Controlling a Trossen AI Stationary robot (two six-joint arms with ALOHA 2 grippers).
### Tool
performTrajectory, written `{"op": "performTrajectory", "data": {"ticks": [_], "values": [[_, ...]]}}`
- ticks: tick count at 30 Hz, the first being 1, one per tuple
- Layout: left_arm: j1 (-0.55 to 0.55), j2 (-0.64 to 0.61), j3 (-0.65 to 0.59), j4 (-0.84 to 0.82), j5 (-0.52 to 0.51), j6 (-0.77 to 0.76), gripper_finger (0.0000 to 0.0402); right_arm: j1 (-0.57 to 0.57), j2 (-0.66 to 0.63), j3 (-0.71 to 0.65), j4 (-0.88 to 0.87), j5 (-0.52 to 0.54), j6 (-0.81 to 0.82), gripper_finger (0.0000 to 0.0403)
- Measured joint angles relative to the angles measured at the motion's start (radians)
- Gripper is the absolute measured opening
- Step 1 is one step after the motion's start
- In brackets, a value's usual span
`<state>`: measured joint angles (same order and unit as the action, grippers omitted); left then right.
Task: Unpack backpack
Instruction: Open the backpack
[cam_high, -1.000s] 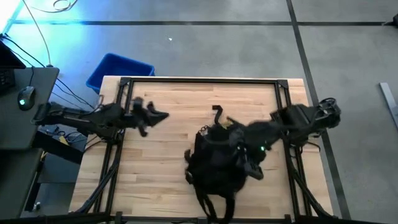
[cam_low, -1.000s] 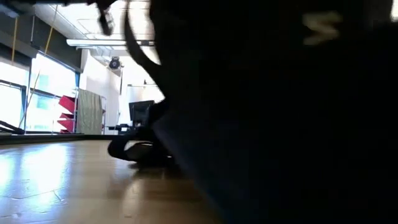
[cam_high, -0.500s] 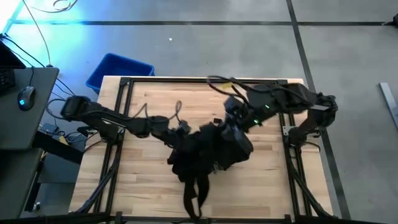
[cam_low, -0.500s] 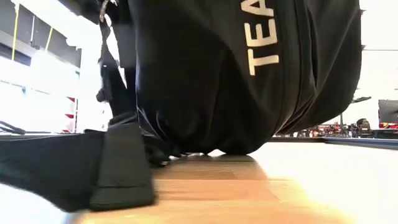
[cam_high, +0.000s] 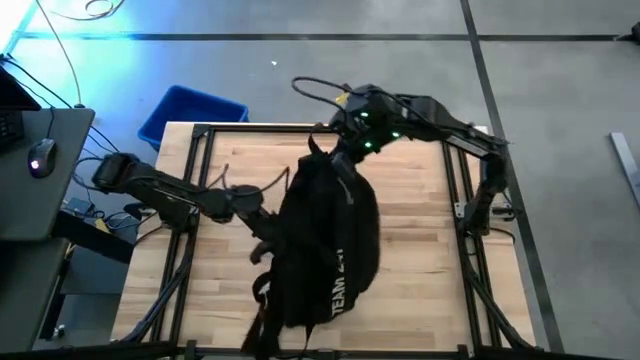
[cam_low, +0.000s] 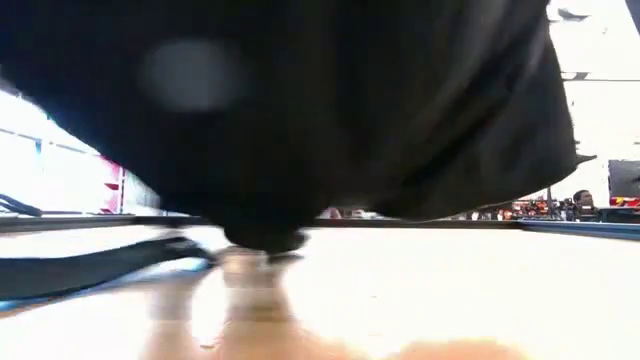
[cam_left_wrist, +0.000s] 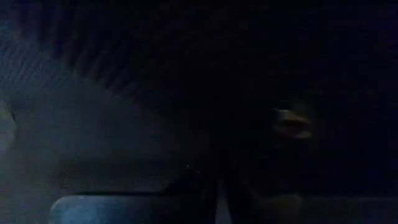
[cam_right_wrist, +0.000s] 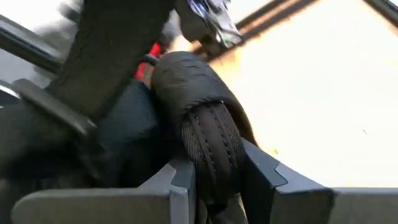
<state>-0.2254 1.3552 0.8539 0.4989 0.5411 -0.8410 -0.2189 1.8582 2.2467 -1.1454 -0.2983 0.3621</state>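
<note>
The large black backpack with white lettering stretches from the table's far edge toward its near edge, its top raised. In the low view the backpack fills the upper picture; its lowest bulge hangs above the tabletop and a strap trails on the wood. My right gripper is over the far edge, shut on the pack's top. My left gripper sits at the pack's left side; its wrist view shows only dark fabric. My right gripper pinches the backpack's padded, ribbed carry handle between its two fingers, which lie across the loop. The pack's top end is lifted by it, and the body hangs away toward the table's near edge, with its lower part off the table.
A blue plastic bin stands on the floor beyond the table's far left corner. Bare wood lies to the right of the pack and along the left side. A desk with a mouse is off to the left.
My right gripper swung from the table's right side to its far edge, dragging the backpack's top with it. The pack went from a crumpled heap to a long, drawn-out shape. My left arm reached from the left side in toward the pack.
</note>
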Motion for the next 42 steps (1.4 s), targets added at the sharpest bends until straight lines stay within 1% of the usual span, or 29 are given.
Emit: {"op": "performTrajectory", "data": {"ticks": [3,7,9,13,17,21,23,26,27,29,30,32,34,36,39,42], "values": [[0.014,-0.094,0.0,-0.224,-0.02,0.061,0.0,-0.032,0.062,0.0,-0.056,-0.01,-0.053,0.0057],[0.022,-0.215,0.002,-0.601,-0.118,0.12,0.0,-0.069,0.154,-0.001,-0.113,0.013,-0.122,0.0057],[0.021,-0.272,0.003,-0.781,-0.173,0.132,0.0,-0.088,0.202,-0.002,-0.112,0.028,-0.156,0.0057],[0.019,-0.381,0.003,-1.082,-0.305,0.096,0.0,-0.116,0.293,-0.002,-0.105,0.056,-0.204,0.0057],[0.016,-0.488,0.005,-1.241,-0.407,0.007,0.0,-0.135,0.386,-0.003,-0.122,0.125,-0.225,0.0057],[-0.008,-0.528,0.005,-1.21,-0.461,-0.088,0.0,-0.143,0.462,-0.004,-0.122,0.16,-0.251,0.0057],[-0.024,-0.514,-0.005,-1.167,-0.46,-0.127,0.0,-0.14,0.491,-0.004,-0.118,0.158,-0.273,0.0057],[-0.058,-0.46,-0.034,-1.181,-0.44,-0.172,0.0,-0.141,0.526,-0.004,-0.11,0.148,-0.296,0.0057],[-0.07,-0.433,-0.049,-1.169,-0.437,-0.178,0.0,-0.14,0.532,-0.004,-0.104,0.148,-0.301,0.0063],[-0.092,-0.388,-0.086,-1.122,-0.435,-0.198,0.0,-0.139,0.541,-0.004,-0.085,0.147,-0.313,0.0093],[-0.1,-0.36,-0.105,-1.08,-0.437,-0.204,0.0,-0.139,0.542,-0.004,-0.071,0.151,-0.32,0.0112],[-0.11,-0.294,-0.146,-0.965,-0.442,-0.205,0.0,-0.138,0.544,-0.004,-0.059,0.2,-0.333,0.0151],[-0.115,-0.226,-0.182,-0.848,-0.439,-0.212,0.0,-0.143,0.542,0.007,-0.074,0.245,-0.36,0.0186],[-0.111,-0.152,-0.196,-0.7,-0.433,-0.222,0.0,-0.152,0.532,0.038,-0.104,0.261,-0.386,0.0214],[-0.106,-0.036,-0.213,-0.525,-0.415,-0.206,0.0,-0.169,0.514,0.112,-0.167,0.299,-0.414,0.024],[-0.093,0.078,-0.212,-0.358,-0.402,-0.189,0.0,-0.18,0.438,0.074,-0.167,0.319,-0.426,0.0247]]}}
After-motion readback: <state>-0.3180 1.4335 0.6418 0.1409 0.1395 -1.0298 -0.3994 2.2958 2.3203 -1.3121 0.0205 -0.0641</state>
